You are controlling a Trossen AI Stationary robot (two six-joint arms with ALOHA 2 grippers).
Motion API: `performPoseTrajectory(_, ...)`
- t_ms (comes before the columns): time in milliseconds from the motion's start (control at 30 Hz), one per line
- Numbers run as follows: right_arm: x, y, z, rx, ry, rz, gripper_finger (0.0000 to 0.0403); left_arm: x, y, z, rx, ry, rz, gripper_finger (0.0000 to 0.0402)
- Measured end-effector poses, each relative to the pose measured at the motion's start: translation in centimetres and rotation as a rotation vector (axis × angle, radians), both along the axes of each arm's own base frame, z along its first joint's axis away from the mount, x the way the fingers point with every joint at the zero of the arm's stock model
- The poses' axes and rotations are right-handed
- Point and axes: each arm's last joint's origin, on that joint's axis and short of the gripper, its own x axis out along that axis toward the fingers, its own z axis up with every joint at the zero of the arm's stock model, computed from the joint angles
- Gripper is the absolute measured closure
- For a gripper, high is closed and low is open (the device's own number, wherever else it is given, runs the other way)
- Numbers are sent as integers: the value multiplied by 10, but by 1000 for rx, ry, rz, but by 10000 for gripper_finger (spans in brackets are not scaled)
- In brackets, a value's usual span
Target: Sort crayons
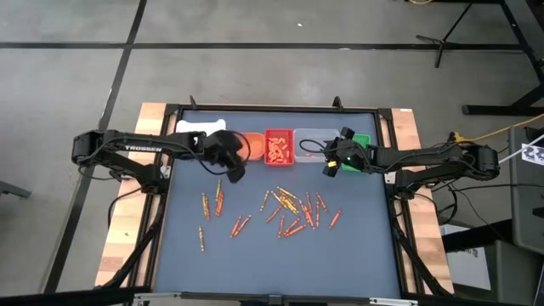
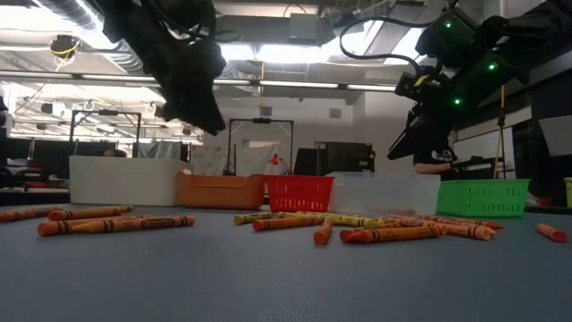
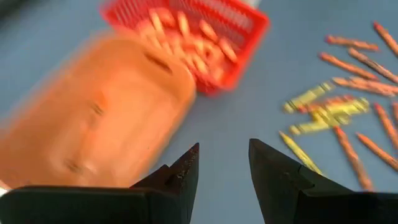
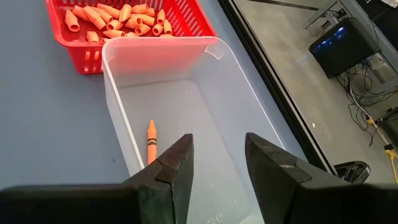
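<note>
Many orange-red and a few yellowish crayons (image 1: 289, 208) lie flat on the dark mat, with a smaller group (image 1: 212, 204) to their left. My left gripper (image 1: 234, 172) hangs open above the mat, just in front of the orange bin (image 3: 93, 118); nothing is between its fingers (image 3: 224, 149). My right gripper (image 1: 330, 168) stands open over the clear bin (image 4: 112, 93), with nothing between its fingers (image 4: 219, 140). One orange crayon (image 4: 150, 142) lies flat on that bin's floor. The red bin (image 4: 87, 53) holds many orange pencil-cap erasers.
Five small bins stand in a row along the mat's far edge: white (image 1: 202, 127), orange (image 1: 251, 144), red (image 1: 279, 146), clear (image 1: 313, 138) and green (image 1: 363, 140). The mat's raised frame (image 1: 387, 170) runs close behind and beside them. Bare mat lies toward the near edge.
</note>
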Motion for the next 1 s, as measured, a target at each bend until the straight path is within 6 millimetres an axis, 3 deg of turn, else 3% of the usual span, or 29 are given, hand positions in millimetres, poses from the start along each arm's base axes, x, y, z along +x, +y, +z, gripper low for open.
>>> performPoseTrajectory(267,0,0,0,0,0,0,260,-16,-25,-14,-272,211,120,278)
performPoseTrajectory(600,0,0,0,0,0,0,260,-27,-46,-21,-213,296,325,278)
performPoseTrajectory(1000,0,0,0,0,0,0,260,-42,-57,-59,-255,317,436,278)
